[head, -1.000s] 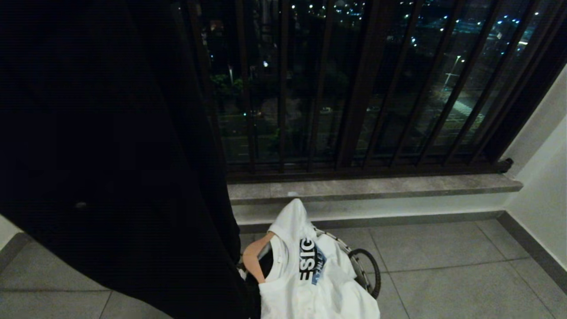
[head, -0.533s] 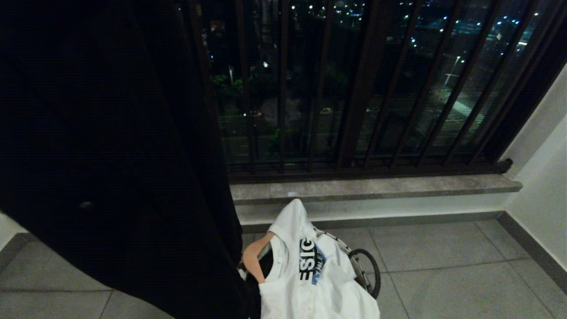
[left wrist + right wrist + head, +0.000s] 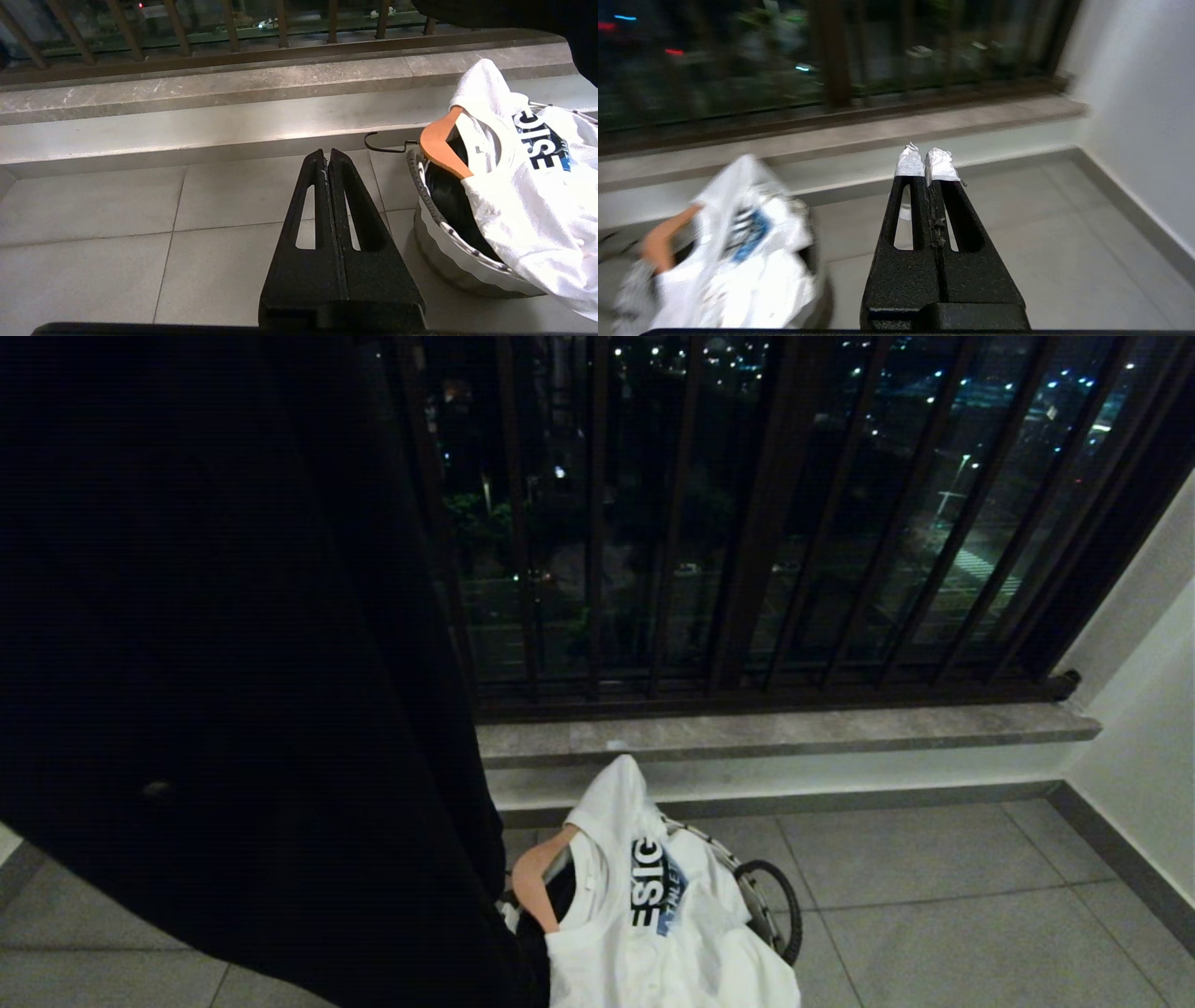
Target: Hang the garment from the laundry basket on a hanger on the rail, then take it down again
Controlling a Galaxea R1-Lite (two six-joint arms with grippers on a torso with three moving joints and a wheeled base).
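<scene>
From the head I see the white shirt (image 3: 653, 915) draped over the laundry basket (image 3: 770, 910), no arms. My left gripper (image 3: 328, 158) is pressed closed, revealing the wooden hanger (image 3: 439, 144). My right gripper (image 3: 927, 161) is likewise closed, empty.

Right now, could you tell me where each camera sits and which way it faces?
Head: high up, facing down at the white T-shirt in the basket below the railing; no arm visible.
Left wrist: low, behind the shut left gripper, facing the ledge.
Right wrist: behind the shut right gripper, facing the wall corner.
All share the T-shirt.
</scene>
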